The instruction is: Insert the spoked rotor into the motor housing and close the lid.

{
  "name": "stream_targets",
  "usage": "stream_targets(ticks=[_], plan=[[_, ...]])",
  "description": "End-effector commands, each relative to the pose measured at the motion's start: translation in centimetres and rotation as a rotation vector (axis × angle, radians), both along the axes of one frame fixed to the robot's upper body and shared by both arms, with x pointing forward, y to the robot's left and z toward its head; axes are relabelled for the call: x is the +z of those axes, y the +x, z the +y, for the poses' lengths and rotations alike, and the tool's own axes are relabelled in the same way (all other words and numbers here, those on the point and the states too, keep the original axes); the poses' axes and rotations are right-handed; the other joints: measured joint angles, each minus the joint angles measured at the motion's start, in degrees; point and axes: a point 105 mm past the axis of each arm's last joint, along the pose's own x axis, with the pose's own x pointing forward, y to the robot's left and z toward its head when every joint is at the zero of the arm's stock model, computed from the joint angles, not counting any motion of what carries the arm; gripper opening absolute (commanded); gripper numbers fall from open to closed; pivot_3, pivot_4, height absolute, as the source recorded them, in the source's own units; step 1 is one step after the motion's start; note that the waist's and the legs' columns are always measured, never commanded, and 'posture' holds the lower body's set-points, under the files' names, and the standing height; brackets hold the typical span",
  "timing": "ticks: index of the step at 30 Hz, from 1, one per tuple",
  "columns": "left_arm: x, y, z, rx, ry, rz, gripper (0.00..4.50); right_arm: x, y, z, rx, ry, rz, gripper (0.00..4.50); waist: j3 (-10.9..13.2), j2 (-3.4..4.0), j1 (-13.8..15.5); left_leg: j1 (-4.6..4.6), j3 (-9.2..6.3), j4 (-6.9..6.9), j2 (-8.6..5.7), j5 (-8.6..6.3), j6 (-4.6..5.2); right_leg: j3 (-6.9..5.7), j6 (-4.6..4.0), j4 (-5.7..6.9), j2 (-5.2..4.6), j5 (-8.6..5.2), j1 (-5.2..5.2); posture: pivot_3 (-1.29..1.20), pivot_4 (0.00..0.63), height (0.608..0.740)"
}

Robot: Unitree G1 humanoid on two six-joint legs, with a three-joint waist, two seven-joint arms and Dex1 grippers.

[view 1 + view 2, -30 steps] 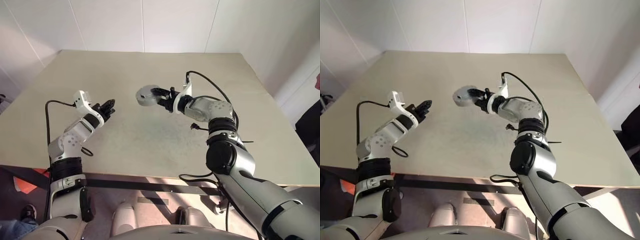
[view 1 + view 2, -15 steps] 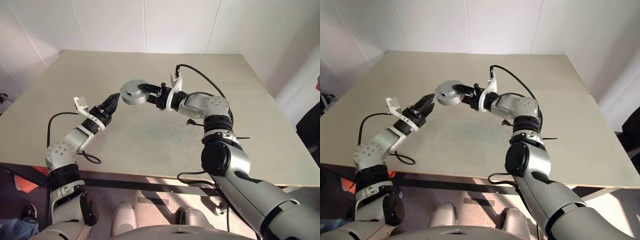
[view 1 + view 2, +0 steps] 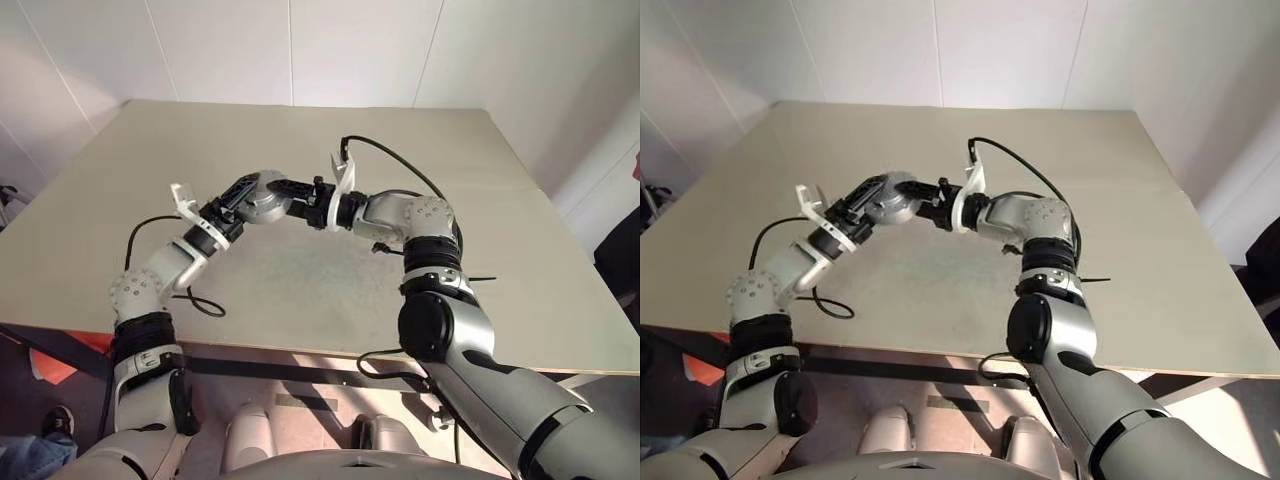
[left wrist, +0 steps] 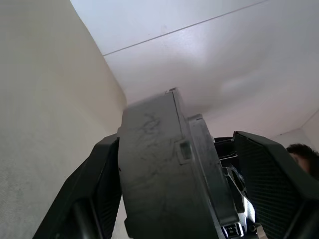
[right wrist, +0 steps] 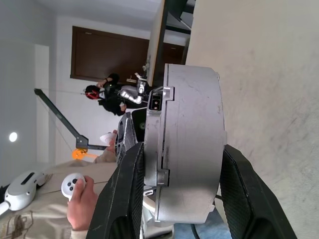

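Left eye view: motor housing (image 3: 262, 195) held in the air above the desk (image 3: 300, 280), lid already seated. Right gripper (image 3: 285, 188) clamps it across both faces. Left gripper (image 3: 245, 192) straddles its rim, fingers (image 4: 94, 199) spread either side; whether they touch, I cannot tell.

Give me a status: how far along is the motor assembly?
Looks done: the motor housing and lid sit together as one closed grey puck, seam visible in the right wrist view; the rotor can't be seen, so it may be inside. In hand: right gripper clamps the puck above the table, and the left gripper brackets it. Left: finish the handover or set-down.
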Motion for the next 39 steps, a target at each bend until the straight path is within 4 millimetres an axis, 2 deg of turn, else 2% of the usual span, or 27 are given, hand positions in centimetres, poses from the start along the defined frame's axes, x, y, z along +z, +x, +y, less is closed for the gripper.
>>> stream_targets(ticks=[1, 3, 8, 16, 20, 23, 27, 29, 34, 37, 39], plan=[[1.5, 0.3, -0.7, -0.023, -0.003, -0.061, 3.51, 3.3, 0.0, -0.2, -0.003, 0.078, -0.108, 2.06, 0.00, -0.01, 0.02, 0.00, 0.00, 0.00, 0.00, 0.00, 0.00, 0.00, 0.01, 0.00, 0.00, 0.00, 0.00, 0.00, 0.000, 0.740], [1.6, 0.4, -0.9, -0.023, 0.004, -0.067, 3.51, 3.1, 0.1, -0.3, -0.013, 0.066, -0.103, 2.06, 0.00, -0.01, 0.01, 0.00, -0.01, 0.00, 0.00, 0.00, 0.00, 0.00, 0.02, 0.00, 0.00, 0.01, 0.00, 0.00, 0.000, 0.740], [1.1, 0.6, -0.1, 0.014, 0.012, -0.056, 2.53, 2.4, 0.5, -0.7, -0.042, 0.046, -0.088, 2.06, 0.00, -0.01, -0.03, 0.01, -0.01, 0.01, 0.00, 0.00, 0.00, 0.00, 0.02, 0.02, 0.00, 0.01, 0.00, 0.00, 0.000, 0.740], [0.7, 0.6, 0.1, 0.028, 0.024, -0.042, 2.50, 2.2, 1.1, -0.9, -0.079, 0.023, -0.107, 2.06, 0.00, -0.01, 0.00, 0.01, -0.01, 0.05, 0.00, 0.00, 0.00, 0.01, 0.02, 0.06, 0.00, 0.01, 0.00, 0.00, 0.000, 0.740], [0.6, 0.7, 0.1, 0.038, 0.024, -0.039, 2.50, 1.9, 2.0, -1.3, -0.152, -0.026, -0.149, 3.37, 0.00, -0.02, 0.00, 0.02, -0.01, 0.09, 0.00, 0.00, 0.00, 0.01, 0.00, 0.10, -0.01, 0.00, 0.01, 0.00, 0.000, 0.740], [0.4, 0.7, 0.4, 0.056, 0.028, -0.033, 2.50, 1.0, 3.6, -2.4, -0.280, -0.159, -0.200, 4.41, 0.00, -0.02, 0.00, 0.01, -0.01, 0.12, 0.00, 0.00, 0.00, 0.01, 0.00, 0.12, -0.01, 0.00, 0.01, 0.00, 0.000, 0.740], [0.0, 0.8, 1.1, 0.095, 0.045, -0.025, 2.50, 1.1, 4.3, -3.0, -0.339, -0.131, -0.198, 4.46, 0.00, -0.03, -0.04, 0.01, -0.02, 0.14, 0.01, 0.00, 0.00, 0.01, -0.01, 0.15, -0.01, -0.01, 0.01, 0.00, 0.000, 0.740], [-0.1, 1.1, 2.2, 0.161, 0.074, -0.027, 2.50, 1.0, 4.5, -3.2, -0.354, -0.143, -0.208, 4.46, 0.00, -0.03, -0.05, 0.02, -0.02, 0.14, 0.01, 0.00, 0.00, 0.01, 0.00, 0.16, -0.01, 0.00, 0.01, 0.00, 0.000, 0.740], [-1.2, 1.6, 8.3, 0.433, 0.103, 0.025, 2.50, 0.4, 4.5, -3.5, -0.359, -0.161, -0.208, 4.46, 0.00, -0.04, -0.59, 0.04, -0.02, 0.14, 0.03, 0.00, 0.00, 0.01, 0.03, 0.19, 0.01, 0.01, 0.01, 0.00, 0.000, 0.740], [-3.1, 1.5, 11.5, 0.550, 0.088, 0.124, 2.50, 0.0, 4.4, -3.7, -0.361, -0.173, -0.205, 4.46, 0.00, -0.04, -0.76, 0.09, -0.02, 0.14, 0.03, 0.00, 0.00, 0.03, 0.07, 0.21, 0.03, 0.04, 0.01, 0.00, 0.000, 0.740], [-5.2, 1.4, 13.0, 0.633, 0.152, 0.217, 2.50, -0.3, 4.4, -3.4, -0.356, -0.182, -0.208, 4.46, 0.00, -0.04, -0.69, 0.09, -0.02, 0.14, 0.03, 0.00, 0.00, 0.03, 0.08, 0.21, 0.02, 0.04, 0.01, 0.00, 0.000, 0.740]])
